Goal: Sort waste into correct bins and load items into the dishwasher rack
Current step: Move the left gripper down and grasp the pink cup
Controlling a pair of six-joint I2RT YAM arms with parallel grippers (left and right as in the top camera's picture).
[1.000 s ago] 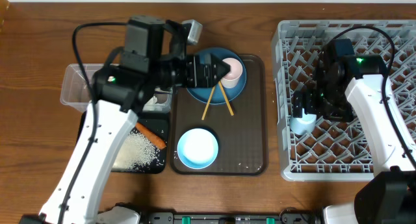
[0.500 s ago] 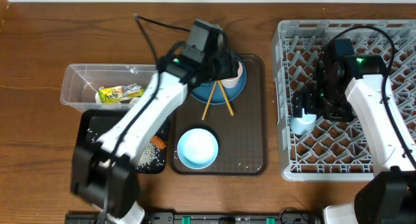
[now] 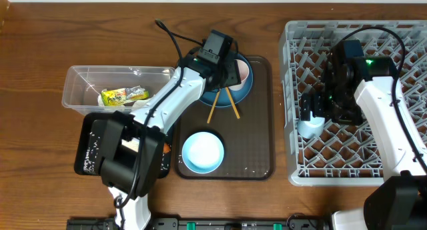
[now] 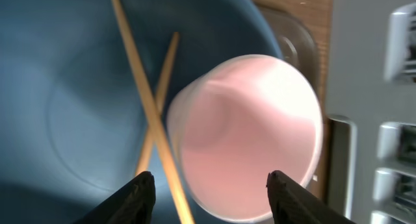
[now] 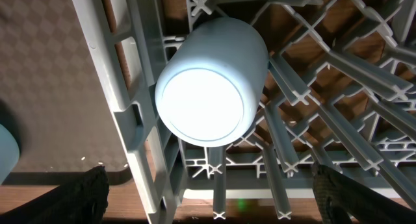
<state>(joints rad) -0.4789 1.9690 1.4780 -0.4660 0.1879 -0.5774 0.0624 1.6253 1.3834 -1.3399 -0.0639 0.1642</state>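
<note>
A pink cup (image 3: pixel 243 71) (image 4: pixel 250 136) sits on the dark-blue plate (image 3: pixel 245 91) (image 4: pixel 65 87) beside two crossed wooden chopsticks (image 3: pixel 230 103) (image 4: pixel 140 87). My left gripper (image 3: pixel 233 73) (image 4: pixel 211 178) hangs open just over them. One finger is outside the cup by a chopstick, the other over the cup's far side. A light-blue cup (image 3: pixel 310 127) (image 5: pixel 211 81) lies in the grey dishwasher rack (image 3: pixel 291 150) (image 5: pixel 130 87). My right gripper (image 3: pixel 311 113) (image 5: pixel 208 175) stands wide open above it, holding nothing. A pale-blue bowl (image 3: pixel 202 151) rests on the tray's front.
The plate and bowl stand on a brown serving tray (image 3: pixel 257 137). At the left, a clear plastic box (image 3: pixel 80 83) holds the yellow-green snack wrapper (image 3: pixel 123 95). The black tray (image 3: pixel 87 150) in front of it is mostly hidden under my left arm.
My left arm has stretched out and dropped toward the plate, uncovering the clear box, and its jaws hang open over the pink cup. The right arm has not moved.
</note>
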